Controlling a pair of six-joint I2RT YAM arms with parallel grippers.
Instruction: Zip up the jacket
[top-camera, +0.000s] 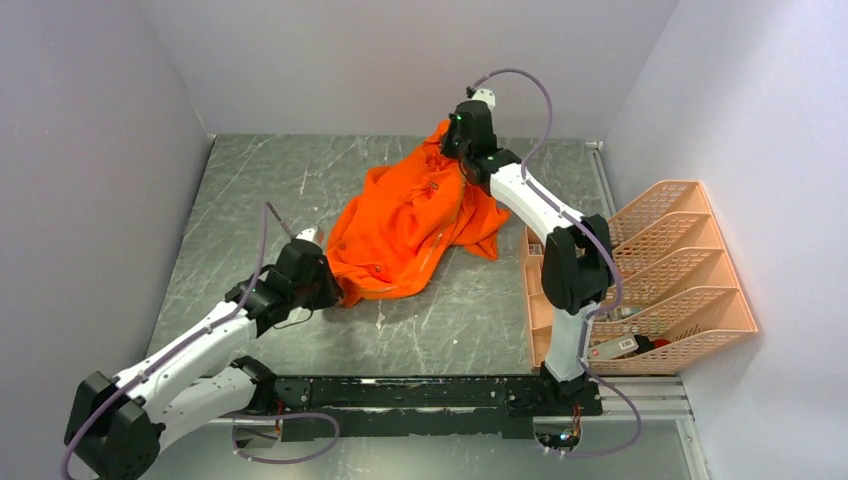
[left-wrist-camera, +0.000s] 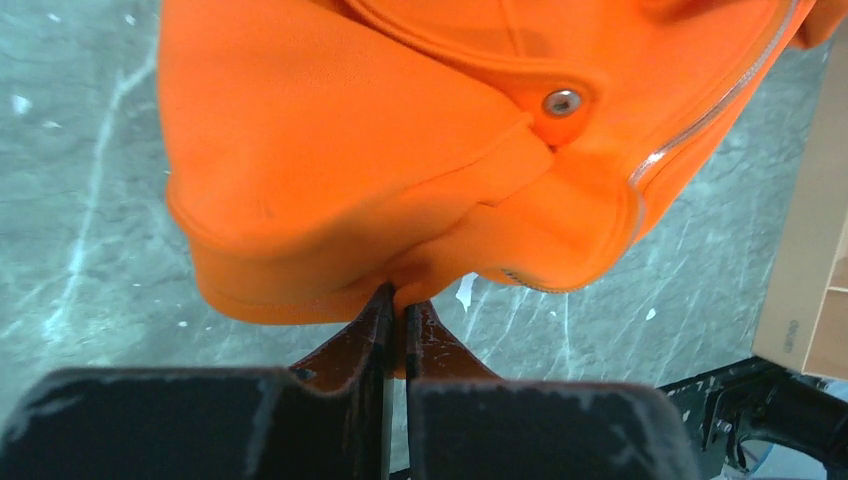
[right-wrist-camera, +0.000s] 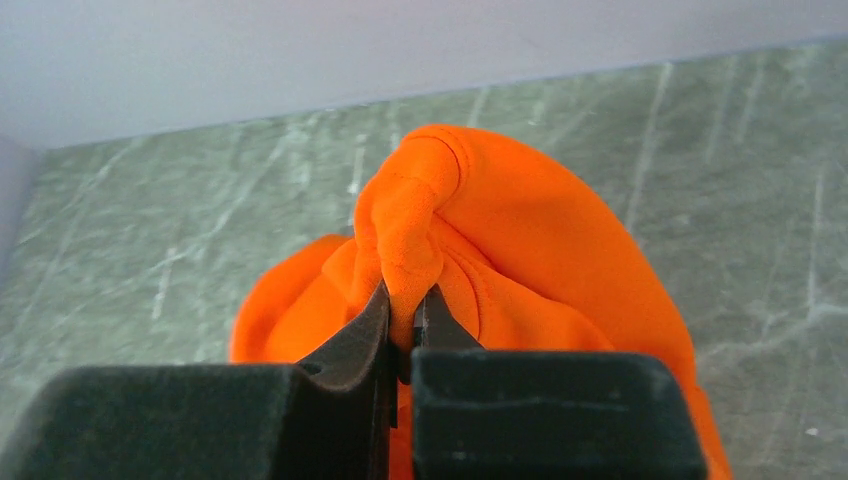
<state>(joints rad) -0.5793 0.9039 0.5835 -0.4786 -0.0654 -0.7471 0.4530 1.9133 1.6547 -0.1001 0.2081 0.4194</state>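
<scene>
The orange jacket (top-camera: 410, 225) lies crumpled in the middle of the table, stretched from near left to far right. My left gripper (top-camera: 335, 290) is shut on its near hem; in the left wrist view the jaws (left-wrist-camera: 398, 312) pinch a fold of orange jacket (left-wrist-camera: 350, 150), beside a metal snap (left-wrist-camera: 562, 101) and the light zipper (left-wrist-camera: 700, 120). My right gripper (top-camera: 455, 145) is shut on the far end, lifting it; in the right wrist view the jaws (right-wrist-camera: 405, 310) pinch a bunched ridge of the jacket (right-wrist-camera: 520, 250). The pink lining is hidden.
A peach basket rack (top-camera: 660, 280) with several slots stands at the right, beside the right arm, holding small items near its front. Grey walls close in the table at the left, back and right. A black rail (top-camera: 420, 392) runs along the near edge.
</scene>
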